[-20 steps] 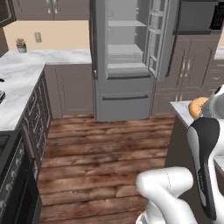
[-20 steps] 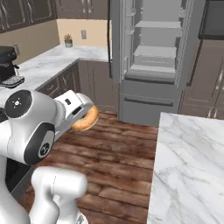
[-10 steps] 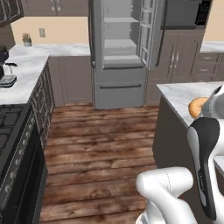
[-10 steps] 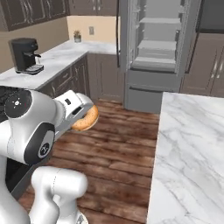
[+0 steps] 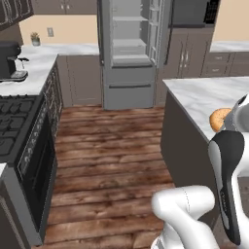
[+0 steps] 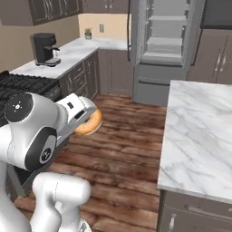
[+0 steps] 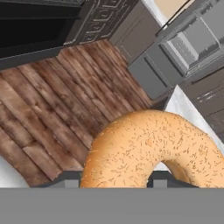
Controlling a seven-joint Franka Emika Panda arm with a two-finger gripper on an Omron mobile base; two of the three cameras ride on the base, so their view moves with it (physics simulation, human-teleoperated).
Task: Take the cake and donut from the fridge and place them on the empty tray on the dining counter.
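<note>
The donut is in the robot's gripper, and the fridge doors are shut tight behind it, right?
Not quite. The donut is in the gripper, but the fridge is not shut: its upper doors stand open, and the right base view shows the bare shelves inside. The left base view shows the same.

Brown wood-plank floor (image 5: 107,146) between grey cabinets (image 5: 78,80); beige wall (image 5: 63,30) behind; black coffee machine (image 6: 44,47) and small potted plant (image 5: 34,39) on the marble wall counter (image 5: 36,61).
</note>
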